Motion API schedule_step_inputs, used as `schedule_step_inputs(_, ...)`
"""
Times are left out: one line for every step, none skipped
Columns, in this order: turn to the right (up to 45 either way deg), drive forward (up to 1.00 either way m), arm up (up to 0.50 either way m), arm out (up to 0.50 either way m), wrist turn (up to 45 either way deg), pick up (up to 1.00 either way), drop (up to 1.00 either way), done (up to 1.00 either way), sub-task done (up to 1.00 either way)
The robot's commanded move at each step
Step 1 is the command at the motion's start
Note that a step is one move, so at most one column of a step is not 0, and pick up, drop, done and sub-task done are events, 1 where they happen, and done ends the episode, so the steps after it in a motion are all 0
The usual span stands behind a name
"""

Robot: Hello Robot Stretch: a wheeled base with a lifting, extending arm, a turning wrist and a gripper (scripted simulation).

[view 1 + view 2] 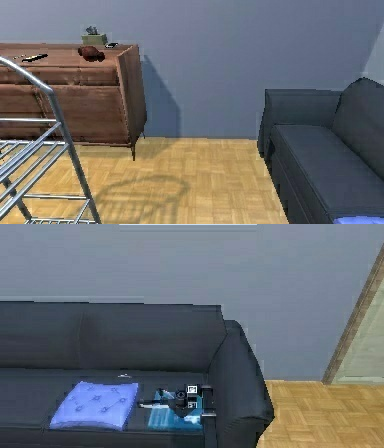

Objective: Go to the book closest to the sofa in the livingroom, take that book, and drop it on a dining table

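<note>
Book [166,420]: flat, teal-blue, lying on the seat of the sofa [120,349], just right of the cushion [95,405] and near the armrest at the arm side view's right.
Jaws: dark body with white marked squares, low in the arm side view, at the book; over it or touching it, cannot tell.
Jaws' state: apart or together, cannot tell; holding anything or not, cannot tell, with the book lying on the seat right there.
Cushion: pale blue, tufted, flat on the seat, left of the book.
Sofa: dark grey, against the grey-blue wall [190,274]; seen again at the forward view's right.
Dresser [70,95]: brown wood, against the wall at the forward view's left, small things on top.
Metal frame [40,150]: grey bars at the forward view's lower left.
Floor [190,175]: light wood boards.
</note>
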Motion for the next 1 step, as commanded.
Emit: schedule_step_inputs(0.0,0.00,0.00,0.00,45.0,0.00,0.00,0.00,0.00)
